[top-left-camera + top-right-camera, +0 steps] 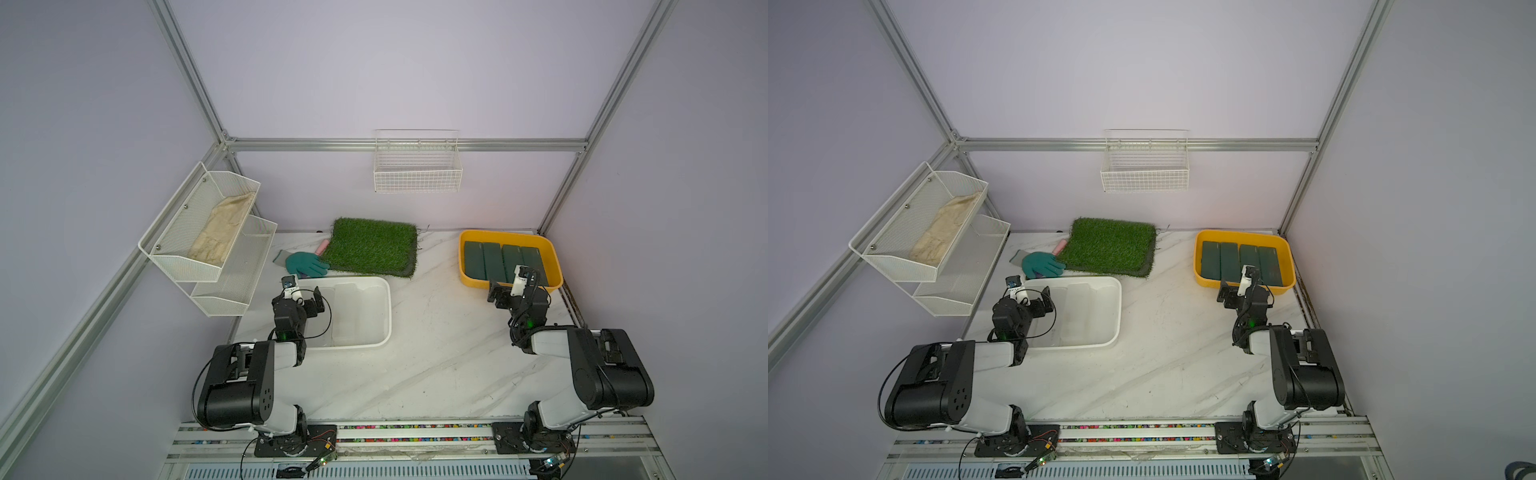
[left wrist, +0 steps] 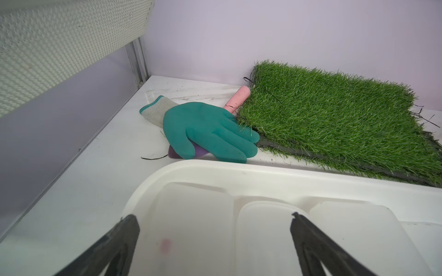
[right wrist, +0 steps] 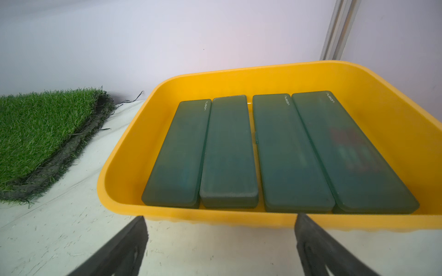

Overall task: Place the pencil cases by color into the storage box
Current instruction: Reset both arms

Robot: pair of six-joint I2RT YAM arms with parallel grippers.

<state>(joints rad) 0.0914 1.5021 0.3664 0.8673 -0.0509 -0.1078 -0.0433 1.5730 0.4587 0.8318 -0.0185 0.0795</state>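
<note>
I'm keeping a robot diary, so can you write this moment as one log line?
green pencil cases: four in yellow box | white pencil cases: in white box | left gripper: open, empty | right gripper: open, empty

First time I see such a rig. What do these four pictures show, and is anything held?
A left arm and a right arm stand at a table, each ending in a two-fingered gripper. Two pictures look down from two overhead cameras; two come from cameras on the wrists. The left gripper hangs open over the white bin of frosted cases. The right gripper is open just short of the yellow bin with four green cases. A grass mat and a glove lie farther back. Nothing is held.
</note>
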